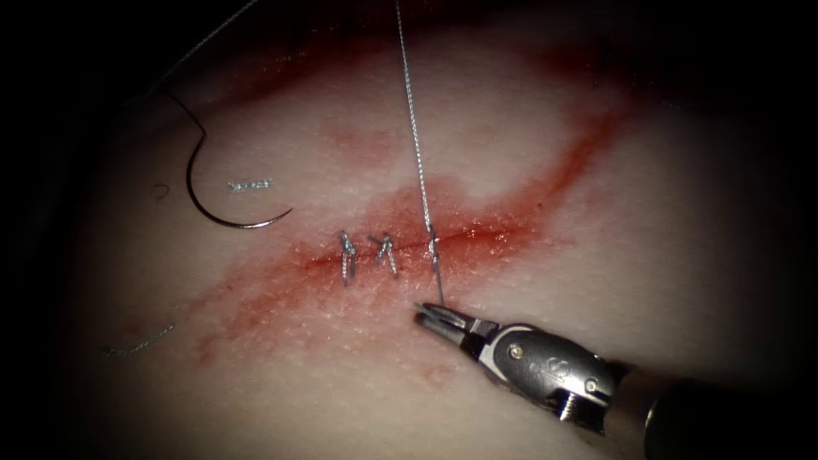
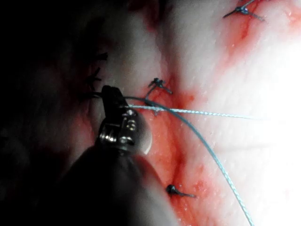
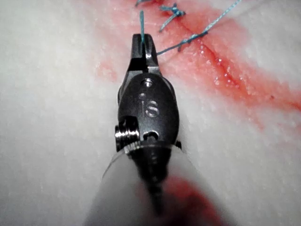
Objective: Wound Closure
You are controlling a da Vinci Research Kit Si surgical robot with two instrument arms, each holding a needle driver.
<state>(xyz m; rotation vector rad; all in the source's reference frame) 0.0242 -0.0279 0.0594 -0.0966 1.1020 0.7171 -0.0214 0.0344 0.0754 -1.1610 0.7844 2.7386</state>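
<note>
The curved needle [image 1: 204,200] lies loose on the tissue [image 1: 613,273], left of the cut [image 1: 486,232], held by neither tool and not in the tissue. Two knotted stitches [image 1: 348,255] [image 1: 385,252] cross the cut. At a third stitch [image 1: 433,245], a long thread [image 1: 413,128] runs taut up out of the picture. Its short tail [image 1: 439,288] drops to my right tool [image 1: 425,314], whose jaws are shut on it; the right wrist view shows the right tool [image 3: 142,41] with the tail [image 3: 141,21]. My left tool [image 2: 109,92] is shut on the thread [image 2: 197,112].
Red fluid [image 1: 545,183] stains the tissue around the cut and streaks up to the right. Two cut thread ends [image 1: 250,184] [image 1: 141,342] lie on the left. The needle's dark thread [image 1: 183,109] trails off towards the upper left.
</note>
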